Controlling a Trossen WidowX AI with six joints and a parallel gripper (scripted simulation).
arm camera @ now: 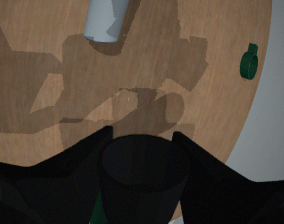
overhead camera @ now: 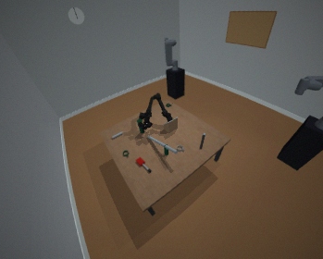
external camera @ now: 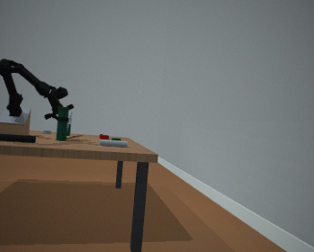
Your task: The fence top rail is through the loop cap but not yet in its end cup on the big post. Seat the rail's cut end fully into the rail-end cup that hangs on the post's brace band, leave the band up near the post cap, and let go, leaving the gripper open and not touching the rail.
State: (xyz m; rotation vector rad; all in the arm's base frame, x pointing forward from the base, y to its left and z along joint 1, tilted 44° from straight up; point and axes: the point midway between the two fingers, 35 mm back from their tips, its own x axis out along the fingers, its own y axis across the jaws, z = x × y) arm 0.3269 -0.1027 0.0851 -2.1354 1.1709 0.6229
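- Our single black arm [external camera: 25,78] rises from its base, folds at a high elbow and slopes down toward the wrist.
- Our wrist pitches downward, so our gripper [external camera: 58,116] points at the table.
- Our fingers are clamped on the dark cylinder [arm camera: 145,192] at the side of the green post [external camera: 62,123], one on each side.
- In the overhead view our gripper [overhead camera: 142,123] sits low, folded close in front of the base.

Gray walls [overhead camera: 105,51] meet a brown floor [overhead camera: 248,203] with a white strip along the bottom. A wooden table [overhead camera: 183,178] has dark legs. A clock [overhead camera: 76,15] and brown board [overhead camera: 251,28] hang up high
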